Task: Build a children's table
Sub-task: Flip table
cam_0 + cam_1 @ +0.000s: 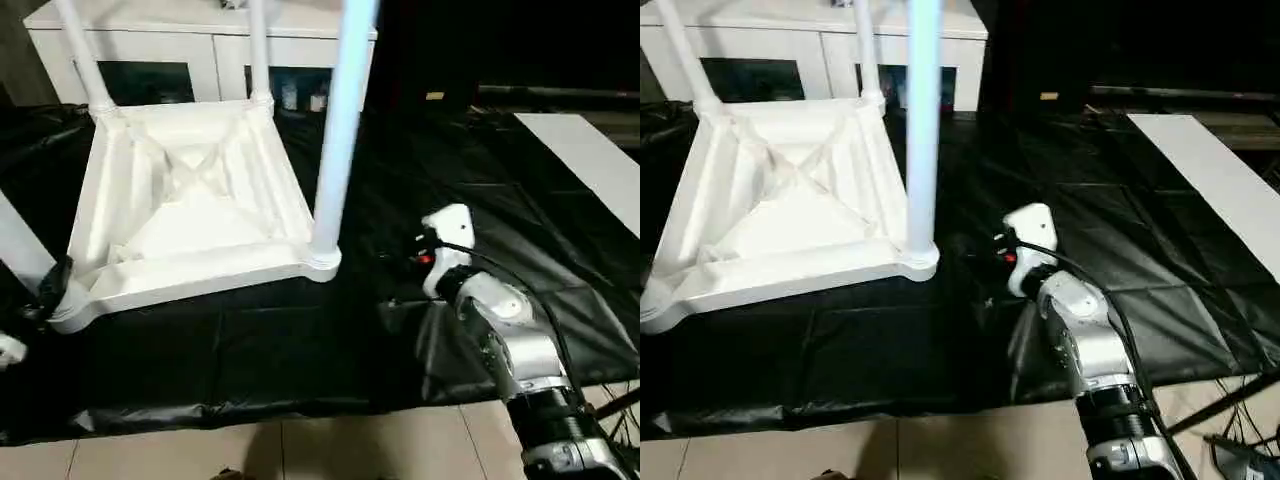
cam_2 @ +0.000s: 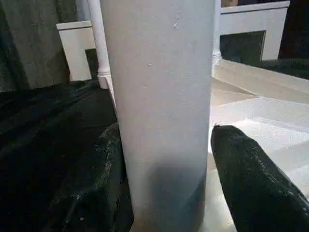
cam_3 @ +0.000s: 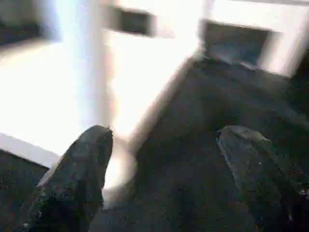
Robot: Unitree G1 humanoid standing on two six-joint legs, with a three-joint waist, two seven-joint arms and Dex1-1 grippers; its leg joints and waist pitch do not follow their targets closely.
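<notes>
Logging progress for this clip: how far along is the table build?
Done: three legs stand in corner sockets of the upturned tabletop. In hand: the left gripper is at the fourth leg, at the near-left corner; the right gripper is open, empty. Left: likely seating it, flipping the table.

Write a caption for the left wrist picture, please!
Left gripper's black fingers on either side of a white table leg.

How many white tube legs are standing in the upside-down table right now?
4: two white tube legs at the corners near the white cabinet and; one at the near right corner; one at the near left corner.
</notes>
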